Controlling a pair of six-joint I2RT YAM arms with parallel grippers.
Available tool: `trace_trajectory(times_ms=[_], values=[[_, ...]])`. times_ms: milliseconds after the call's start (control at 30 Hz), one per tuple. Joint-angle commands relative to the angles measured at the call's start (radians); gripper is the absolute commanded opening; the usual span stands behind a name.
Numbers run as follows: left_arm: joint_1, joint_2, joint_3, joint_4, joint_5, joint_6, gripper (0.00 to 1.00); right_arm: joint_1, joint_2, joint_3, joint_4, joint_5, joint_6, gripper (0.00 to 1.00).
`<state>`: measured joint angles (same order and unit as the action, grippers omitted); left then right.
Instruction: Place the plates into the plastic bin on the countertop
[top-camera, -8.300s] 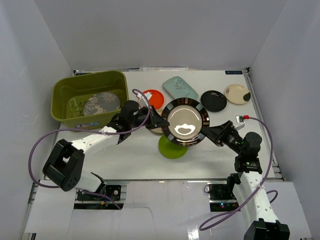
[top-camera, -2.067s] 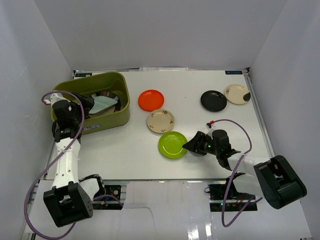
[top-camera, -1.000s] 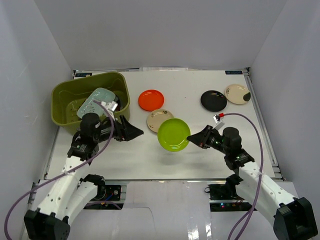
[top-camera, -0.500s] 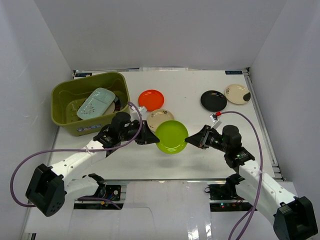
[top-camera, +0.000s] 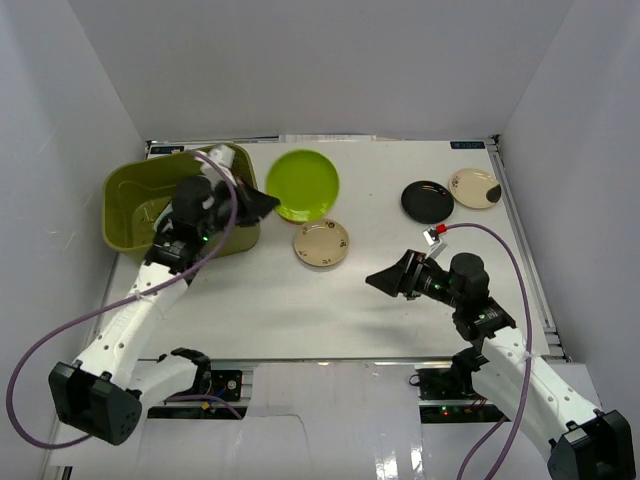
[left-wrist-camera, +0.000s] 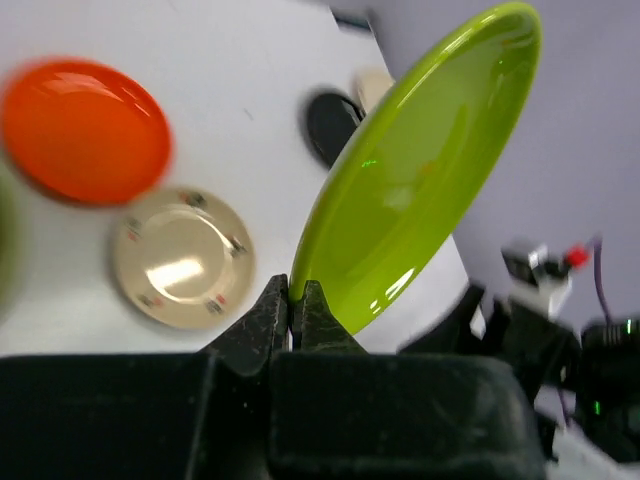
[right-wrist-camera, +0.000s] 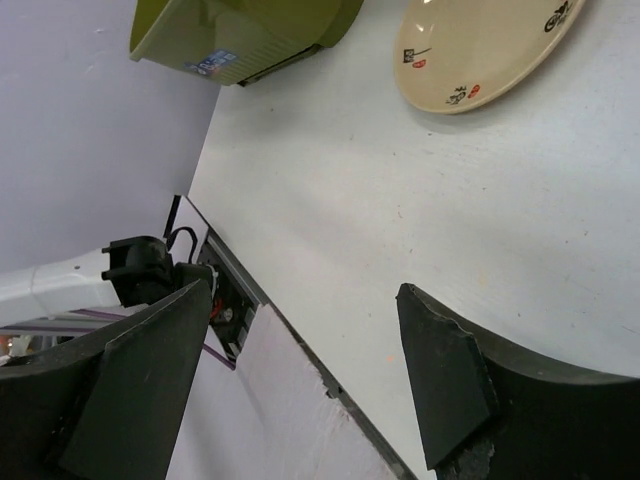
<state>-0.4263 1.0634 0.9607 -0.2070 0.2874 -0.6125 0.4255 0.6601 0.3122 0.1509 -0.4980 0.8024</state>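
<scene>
Lime green plate (top-camera: 303, 185) is clamped at its rim between the closed left fingers (left-wrist-camera: 262, 318), held tilted in the air just beside the olive-green plastic bin (top-camera: 122, 198) and above the white surface (top-camera: 300, 300). The right fingers (right-wrist-camera: 150, 375) stand apart, holding nothing, low over the surface near a cream patterned plate (top-camera: 321, 243).

White arms (top-camera: 125, 325) — black joints (top-camera: 465, 278), purple cables (top-camera: 60, 334).
</scene>
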Motion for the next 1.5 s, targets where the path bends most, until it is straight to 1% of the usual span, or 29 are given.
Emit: trace_trajectory(times_ms=[0, 33, 67, 100, 133, 167, 233, 333, 433, 467, 500, 567, 667, 733, 767, 800, 833, 867, 900, 1067, 1100, 1133, 1200, 1233, 1300, 1333, 1400, 1433, 1467], values=[[0.251, -0.01, 0.114, -0.096, -0.051, 0.005, 0.0, -0.004, -0.007, 0.024, -0.031, 0.015, -0.046, 0.81], [0.306, 0.004, 0.125, -0.11, -0.047, 0.008, 0.0, -0.002, -0.004, 0.019, -0.04, 0.019, -0.055, 0.81], [0.411, 0.018, 0.13, -0.12, -0.045, 0.005, 0.0, -0.004, 0.002, 0.016, -0.042, 0.021, -0.068, 0.81], [0.481, 0.032, 0.124, -0.123, -0.033, -0.003, 0.0, -0.004, 0.006, 0.013, -0.045, 0.026, -0.072, 0.81], [0.536, 0.058, 0.116, -0.12, -0.019, -0.027, 0.0, -0.002, 0.009, 0.01, -0.048, 0.036, -0.077, 0.81], [0.59, 0.07, 0.107, -0.118, -0.042, -0.036, 0.0, -0.004, 0.016, 0.005, -0.05, 0.041, -0.086, 0.81], [0.621, 0.102, 0.072, -0.091, -0.068, -0.05, 0.0, -0.004, 0.032, 0.002, -0.048, 0.045, -0.097, 0.81], [0.662, 0.142, 0.05, -0.088, -0.163, -0.056, 0.0, -0.004, 0.073, 0.004, -0.048, 0.079, -0.132, 0.81], [0.687, 0.191, 0.044, -0.092, -0.244, -0.038, 0.01, -0.004, 0.157, 0.01, -0.03, 0.122, -0.167, 0.82], [0.689, 0.217, 0.044, -0.089, -0.267, -0.027, 0.04, -0.004, 0.211, 0.01, -0.016, 0.125, -0.17, 0.82], [0.689, 0.233, 0.044, -0.088, -0.325, -0.015, 0.12, -0.002, 0.24, 0.01, 0.034, 0.128, -0.169, 0.82], [0.689, 0.3, 0.062, -0.098, -0.356, 0.0, 0.18, -0.001, 0.338, 0.031, 0.102, 0.128, -0.167, 0.84], [0.689, 0.372, 0.108, -0.123, -0.34, 0.0, 0.22, 0.004, 0.474, 0.065, 0.147, 0.153, -0.157, 0.85], [0.689, 0.406, 0.119, -0.123, -0.321, -0.009, 0.36, 0.01, 0.563, 0.091, 0.197, 0.179, -0.134, 0.88], [0.689, 0.412, 0.125, -0.12, -0.317, -0.012, 0.48, 0.01, 0.591, 0.099, 0.214, 0.188, -0.123, 0.88], [0.689, 0.418, 0.128, -0.114, -0.304, -0.016, 0.62, 0.013, 0.62, 0.106, 0.261, 0.202, -0.114, 0.88], [0.689, 0.42, 0.133, -0.112, -0.289, -0.018, 0.86, 0.013, 0.68, 0.117, 0.282, 0.21, -0.085, 0.89], [0.689, 0.418, 0.139, -0.112, -0.289, -0.02, 0.96, 0.015, 0.709, 0.126, 0.298, 0.217, -0.068, 0.88], [0.689, 0.405, 0.139, -0.112, -0.253, -0.023, 0.98, 0.013, 0.74, 0.136, 0.337, 0.226, -0.052, 0.88], [0.687, 0.268, 0.112, -0.065, -0.156, -0.038, 0.98, 0.024, 0.912, 0.203, 0.433, 0.274, 0.082, 0.79], [0.687, 0.235, 0.084, -0.052, -0.143, -0.046, 0.98, 0.033, 0.936, 0.218, 0.443, 0.295, 0.096, 0.75], [0.686, 0.155, 0.063, -0.031, -0.099, -0.053, 0.98, 0.038, 0.981, 0.235, 0.446, 0.309, 0.109, 0.73], [0.678, 0.078, 0.003, 0.026, -0.059, -0.053, 0.98, 0.051, 1.054, 0.278, 0.455, 0.334, 0.152, 0.66], [0.672, 0.011, -0.01, 0.027, -0.035, -0.041, 0.98, 0.053, 1.084, 0.289, 0.479, 0.332, 0.173, 0.65], [0.663, -0.045, -0.03, 0.017, 0.001, -0.03, 0.98, 0.056, 1.136, 0.312, 0.522, 0.314, 0.239, 0.59], [0.652, -0.089, -0.049, 0.0, 0.048, -0.026, 0.98, 0.056, 1.186, 0.32, 0.556, 0.308, 0.259, 0.57], [0.623, -0.126, -0.068, -0.015, 0.108, -0.023, 0.98, 0.062, 1.237, 0.347, 0.567, 0.302, 0.288, 0.49], [0.612, -0.143, -0.088, -0.023, 0.14, -0.023, 0.98, 0.064, 1.251, 0.356, 0.566, 0.305, 0.293, 0.44], [0.597, -0.169, -0.096, -0.035, 0.172, -0.023, 0.98, 0.065, 1.256, 0.361, 0.565, 0.312, 0.296, 0.35]])
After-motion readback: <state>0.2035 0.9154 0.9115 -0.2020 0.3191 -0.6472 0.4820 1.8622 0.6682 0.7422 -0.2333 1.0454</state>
